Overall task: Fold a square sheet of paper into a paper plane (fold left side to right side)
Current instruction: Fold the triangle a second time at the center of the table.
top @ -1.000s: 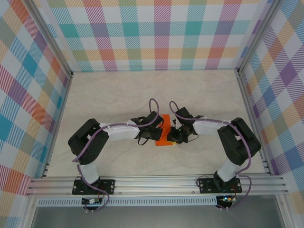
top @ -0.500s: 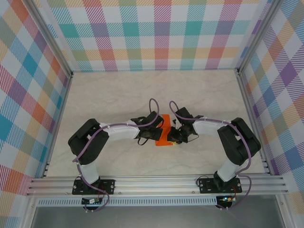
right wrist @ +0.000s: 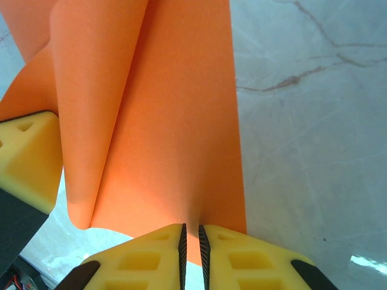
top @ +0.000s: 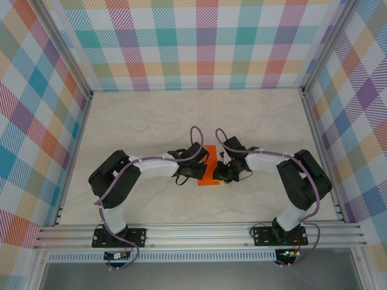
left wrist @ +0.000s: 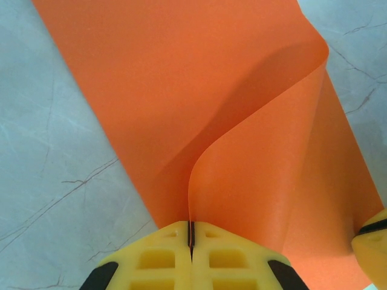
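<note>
Being pinched at its edge by left gripper (left wrist: 190, 240), with right gripper (right wrist: 191, 241) still part open at another edge, the square sheet of paper (left wrist: 175, 90) is judged light, floppy, tear-prone.

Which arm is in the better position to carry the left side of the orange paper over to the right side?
Left, probably. The left gripper is shut on a raised, curling flap of the square sheet of paper, ready to carry across; the right gripper is still part open at another edge and can anchor it.
</note>
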You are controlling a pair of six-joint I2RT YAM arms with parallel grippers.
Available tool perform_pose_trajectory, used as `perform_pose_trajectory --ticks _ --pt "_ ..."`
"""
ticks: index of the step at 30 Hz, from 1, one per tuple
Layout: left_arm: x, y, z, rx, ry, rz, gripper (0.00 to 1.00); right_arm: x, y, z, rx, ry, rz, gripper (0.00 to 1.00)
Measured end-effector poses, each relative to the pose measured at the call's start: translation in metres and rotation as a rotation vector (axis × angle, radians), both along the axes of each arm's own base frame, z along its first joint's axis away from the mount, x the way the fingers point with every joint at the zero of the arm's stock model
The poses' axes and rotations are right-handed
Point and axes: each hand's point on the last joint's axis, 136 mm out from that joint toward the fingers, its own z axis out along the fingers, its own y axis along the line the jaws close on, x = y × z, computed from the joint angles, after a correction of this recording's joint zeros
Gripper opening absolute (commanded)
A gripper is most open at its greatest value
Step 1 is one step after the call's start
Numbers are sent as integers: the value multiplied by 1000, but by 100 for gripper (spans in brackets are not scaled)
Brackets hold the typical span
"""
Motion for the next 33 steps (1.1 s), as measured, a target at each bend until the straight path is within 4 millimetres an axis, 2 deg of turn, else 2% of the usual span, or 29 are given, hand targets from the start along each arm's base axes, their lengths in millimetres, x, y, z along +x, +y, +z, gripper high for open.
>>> perform_pose_trajectory --ticks 11,17,22,28,33 --pt "0 0 0 1 0 0 0 3 0 4 36 -8 -15 16" --pt "0 0 0 1 -1 0 0 25 -3 32 148 -82 -83 6" --pt "0 0 0 1 0 0 0 39 11 43 231 -111 -93 5" --pt "0 0 0 1 -1 0 0 54 30 39 260 -101 -72 5" --pt "0 0 0 3 -3 -3 0 58 41 31 265 -90 -53 5"
